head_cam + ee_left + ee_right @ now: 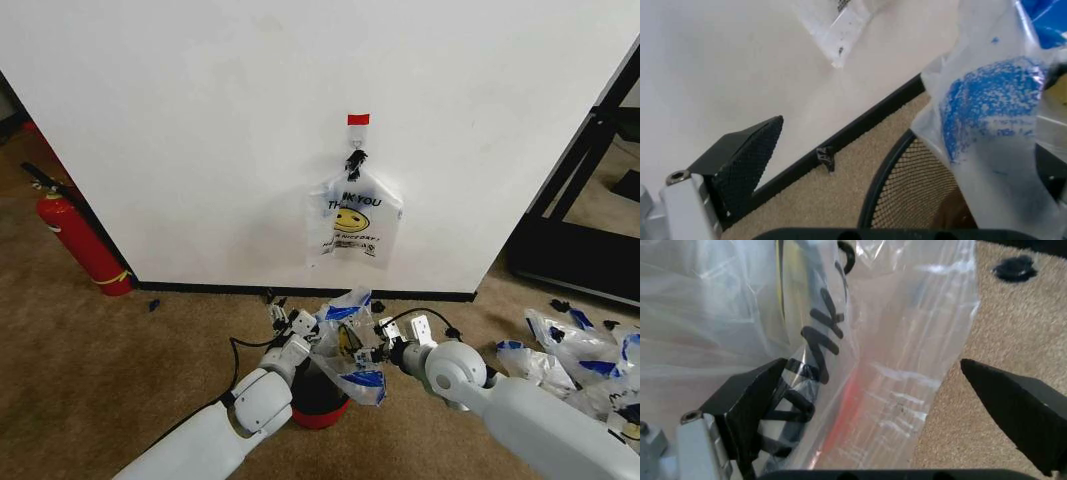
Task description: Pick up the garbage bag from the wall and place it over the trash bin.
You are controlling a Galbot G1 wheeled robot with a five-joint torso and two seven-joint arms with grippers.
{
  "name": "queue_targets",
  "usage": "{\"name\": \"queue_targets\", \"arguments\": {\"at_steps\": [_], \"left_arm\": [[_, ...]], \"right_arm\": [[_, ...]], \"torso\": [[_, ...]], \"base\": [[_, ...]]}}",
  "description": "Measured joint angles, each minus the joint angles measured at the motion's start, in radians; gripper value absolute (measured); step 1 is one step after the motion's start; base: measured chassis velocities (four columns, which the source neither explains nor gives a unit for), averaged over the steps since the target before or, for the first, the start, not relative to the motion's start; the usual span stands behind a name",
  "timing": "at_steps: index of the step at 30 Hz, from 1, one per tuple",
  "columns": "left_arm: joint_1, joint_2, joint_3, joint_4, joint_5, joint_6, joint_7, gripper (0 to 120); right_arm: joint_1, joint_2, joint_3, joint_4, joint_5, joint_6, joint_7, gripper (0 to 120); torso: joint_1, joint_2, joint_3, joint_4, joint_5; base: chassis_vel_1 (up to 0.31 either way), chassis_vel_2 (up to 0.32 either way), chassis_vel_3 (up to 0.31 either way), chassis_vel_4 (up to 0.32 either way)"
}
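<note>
The garbage bag (352,352), thin clear plastic with blue patches, is draped over the top of the trash bin (318,398), a small dark bin with a red base standing on the carpet near the wall. My left gripper (291,326) stands open at the bag's left side, above the bin's dark mesh wall (920,185). The right gripper (384,342) is open at the bag's right side, and the film with black lettering (820,335) lies between its spread fingers (750,405). A blue patch of the bag (987,105) hangs close to the left wrist camera.
A similar smiley "THANK YOU" bag (352,217) hangs from a red-topped hook (357,121) on the white wall. A red fire extinguisher (82,243) stands at the left. Several loose bags (572,345) lie on the carpet at the right, beside a black frame (585,190).
</note>
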Motion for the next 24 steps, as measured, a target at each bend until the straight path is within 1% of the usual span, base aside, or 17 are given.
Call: {"name": "queue_targets", "arguments": {"at_steps": [2,4,5,6,7,8,9,13,15,17,20,21,23,24], "left_arm": [[0.002,0.0,0.001,-0.003,0.001,0.0,0.0,100],[0.004,0.0,0.001,-0.007,0.001,0.0,0.0,100],[0.006,0.002,0.001,-0.009,0.002,0.0,0.0,100],[0.007,0.004,0.001,-0.01,0.002,0.0,0.0,100],[0.007,0.006,0.0,-0.01,0.002,0.0,0.001,100],[0.007,0.006,0.0,-0.01,0.002,0.0,0.001,100],[0.008,0.008,-0.002,-0.011,0.002,0.0,0.001,100],[0.013,0.012,-0.006,-0.016,0.003,-0.001,0.001,100],[0.014,0.012,-0.007,-0.017,0.004,-0.001,0.001,100],[0.02,0.013,-0.007,-0.025,0.006,-0.001,0.002,100],[0.035,0.02,-0.008,-0.048,0.012,-0.001,0.006,100],[0.042,0.023,-0.008,-0.061,0.014,-0.002,0.01,100],[0.045,0.024,-0.008,-0.066,0.016,-0.003,0.012,100],[0.054,0.028,-0.008,-0.08,0.019,-0.007,0.014,100]], "right_arm": [[0.0,0.008,0.0,-0.009,-0.002,-0.004,0.0,94],[0.0,0.02,0.0,-0.02,-0.003,-0.009,0.0,87],[-0.002,0.03,0.0,-0.028,-0.005,-0.01,0.001,81],[-0.004,0.036,0.0,-0.032,-0.006,-0.01,0.002,77],[-0.006,0.039,-0.001,-0.034,-0.006,-0.01,0.002,72],[-0.006,0.039,-0.001,-0.034,-0.006,-0.01,0.002,72],[-0.008,0.042,-0.001,-0.034,-0.007,-0.01,0.002,68],[-0.017,0.043,0.0,-0.03,-0.006,-0.004,0.002,50],[-0.018,0.043,0.0,-0.029,-0.006,-0.002,0.002,49],[-0.024,0.044,0.002,-0.027,-0.006,0.01,0.008,39],[-0.044,0.05,0.01,-0.012,0.009,0.041,0.056,27],[-0.052,0.054,0.013,-0.003,0.019,0.054,0.078,22],[-0.058,0.057,0.015,0.004,0.026,0.064,0.09,20],[-0.071,0.064,0.019,0.021,0.037,0.092,0.117,14]], "torso": [[0.0,0.0,0.0,0.0,0.0],[0.0,0.0,0.0,0.0001,0.0],[0.0,0.0,0.0,0.0001,0.0],[0.0,0.0,0.0,0.0002,0.0001],[0.0,0.0,0.0,0.0001,0.0001],[0.0,0.0,0.0,0.0001,0.0001],[0.0,0.0,0.0,0.0002,0.0],[0.0,0.0,0.0,0.0001,0.0],[0.0,0.0,0.0,0.0001,0.0],[0.0,0.0,0.0,0.0001,-0.0001],[0.0,0.0,0.0,0.0001,0.0],[0.0,0.0,0.0,0.0001,0.0],[0.0,0.0,0.0,0.0,-0.0001],[0.0,0.0,0.0,0.0,0.0]], "base": [[0.0,0.0,0.0,0.0],[0.0,0.0,0.0,0.0],[0.0,0.0,0.0,0.0],[0.0,0.0,0.0,0.0],[0.0,0.0,0.0,0.0],[0.0,0.0,0.0,0.0],[0.0,0.0,0.0,0.0],[0.0,0.0,0.0,0.0],[0.0,0.0,0.0,0.0],[0.0,0.0,0.0,0.0],[0.0,0.0,0.0,0.0],[0.0,0.0,0.0,0.0],[0.0,0.0,0.0,0.0],[0.0,0.0,0.0,0.0]]}}
